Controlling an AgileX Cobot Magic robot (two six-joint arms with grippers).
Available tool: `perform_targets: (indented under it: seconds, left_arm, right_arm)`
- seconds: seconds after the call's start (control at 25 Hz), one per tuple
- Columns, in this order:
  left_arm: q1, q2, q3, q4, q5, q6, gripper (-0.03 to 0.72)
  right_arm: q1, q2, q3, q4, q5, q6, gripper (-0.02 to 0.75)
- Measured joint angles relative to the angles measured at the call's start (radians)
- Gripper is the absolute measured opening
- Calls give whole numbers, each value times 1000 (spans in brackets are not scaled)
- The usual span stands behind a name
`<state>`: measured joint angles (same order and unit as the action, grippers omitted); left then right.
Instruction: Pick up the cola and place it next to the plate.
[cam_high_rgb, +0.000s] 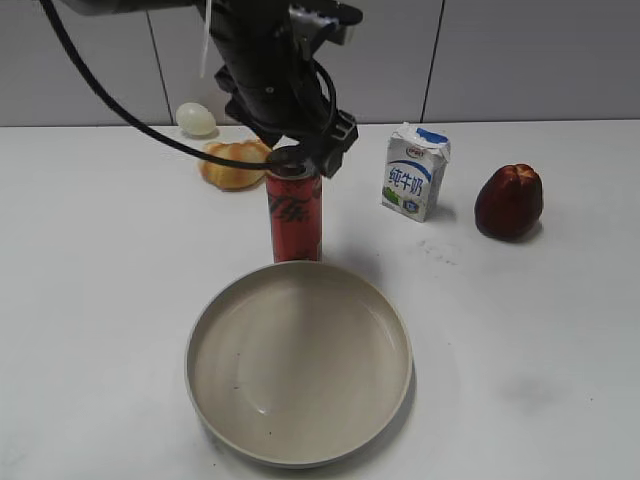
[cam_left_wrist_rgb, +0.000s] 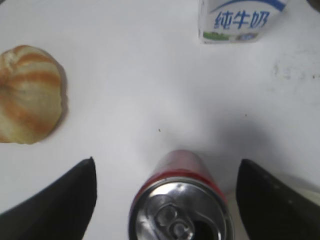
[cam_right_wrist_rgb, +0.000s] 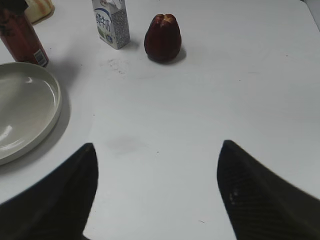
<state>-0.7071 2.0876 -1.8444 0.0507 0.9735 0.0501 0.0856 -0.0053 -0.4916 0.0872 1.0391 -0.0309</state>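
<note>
1. The plate (cam_high_rgb: 298, 440) lies on the white surface (cam_high_rgb: 540, 340), low and wide.
2. The cola (cam_high_rgb: 295, 215) stands upright just behind its rim, so it is close already.
3. My left tool (cam_left_wrist_rgb: 165, 192) is wide open around the can, gripping nothing.
4. My right tool (cam_right_wrist_rgb: 157, 187) waits open and empty, well apart.

White tabletop (cam_high_rgb: 560, 330) with faint smudges, pale grey panelled wall (cam_high_rgb: 520, 50) behind, soft even light
</note>
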Motion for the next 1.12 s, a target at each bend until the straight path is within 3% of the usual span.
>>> perform_targets:
  seconds: [0.24, 0.6, 0.76, 0.92, 1.12]
  left_arm:
    - [77, -72, -114, -4, 134, 0, 663]
    - [435, -157, -93, -11, 239, 0, 608]
    - [549, -193, -42, -30, 241, 0, 594]
    - [595, -253, 50, -31, 242, 8, 593]
    - [596, -390, 259, -51, 242, 16, 593]
  right_arm:
    - [0, 0, 0, 0, 0, 0, 594]
    - [0, 0, 0, 0, 0, 0, 594]
    - [0, 0, 0, 0, 0, 0, 594]
    - [0, 0, 0, 0, 0, 0, 594]
    - [0, 0, 0, 0, 0, 0, 594]
